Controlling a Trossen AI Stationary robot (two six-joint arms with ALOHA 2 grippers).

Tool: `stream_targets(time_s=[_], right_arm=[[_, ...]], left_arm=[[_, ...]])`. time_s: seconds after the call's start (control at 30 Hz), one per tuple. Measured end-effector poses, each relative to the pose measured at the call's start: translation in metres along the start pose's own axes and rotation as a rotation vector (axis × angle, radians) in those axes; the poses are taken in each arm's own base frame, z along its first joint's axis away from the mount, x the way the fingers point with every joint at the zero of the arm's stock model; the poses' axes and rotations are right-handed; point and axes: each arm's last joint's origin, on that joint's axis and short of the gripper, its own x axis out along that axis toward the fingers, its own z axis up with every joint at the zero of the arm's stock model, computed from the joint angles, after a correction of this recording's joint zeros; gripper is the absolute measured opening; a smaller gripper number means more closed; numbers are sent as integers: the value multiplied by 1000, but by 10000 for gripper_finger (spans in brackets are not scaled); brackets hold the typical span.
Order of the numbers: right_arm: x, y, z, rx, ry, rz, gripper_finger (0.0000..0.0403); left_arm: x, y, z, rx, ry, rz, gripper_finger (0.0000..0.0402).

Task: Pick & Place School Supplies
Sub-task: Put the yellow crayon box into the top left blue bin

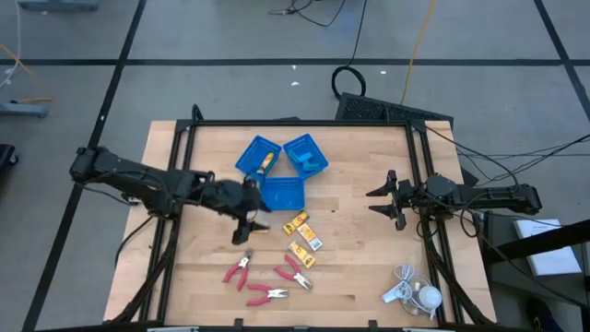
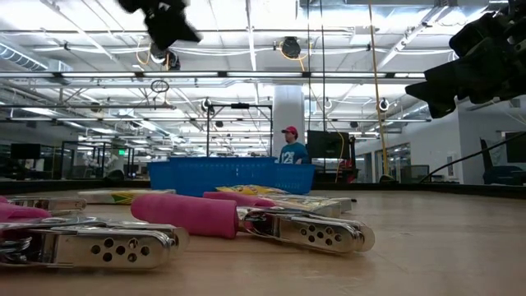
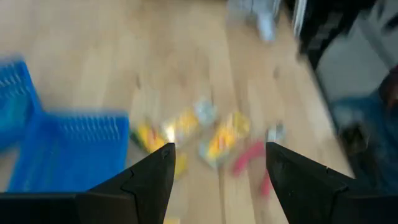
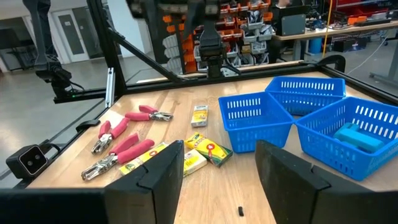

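Blue trays (image 1: 281,168) sit clustered at the far middle of the table (image 1: 369,267), and I read the job as partly done: one tray holds a yellow-orange packet (image 1: 266,162), another a light-blue piece (image 1: 310,162), while the nearest tray (image 1: 282,193) looks empty from above. Left to move, by my count: the loose packets (image 1: 302,236) just below the trays and three red-handled pliers (image 1: 266,278) near the front edge.

My left pincer (image 1: 249,224) hangs beside that nearest tray, above the packets, fingers apart and nothing between them. The right pincer (image 1: 385,200) waits well off to the right, also apart and empty.

Overhead gives me the layout, but the right wrist view tells more: it shows the blue piece (image 4: 357,136) lying inside its tray and the crayon-style label on a packet (image 4: 210,149). The low view shows the pliers' (image 2: 246,220) metal jaws up close, and a person standing far behind.
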Motion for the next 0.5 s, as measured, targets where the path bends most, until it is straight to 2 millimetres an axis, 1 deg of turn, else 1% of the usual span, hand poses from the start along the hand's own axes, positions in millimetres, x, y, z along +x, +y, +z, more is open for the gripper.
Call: stream_targets(time_s=[0.13,0.2,0.27,0.37,0.5], right_arm=[[0,0,0,0,-2,0,192],[0,0,0,0,-1,0,191],[0,0,0,0,-3,0,190],[0,0,0,0,1,-1,188],[0,0,0,0,-1,0,190]], left_arm=[[8,-9,-18,-51,162,35,255],[11,-11,-30,-84,258,88,255],[16,-14,-35,-103,298,139,255],[25,-16,-47,-64,383,217,255],[39,-18,-60,1,495,261,255]])
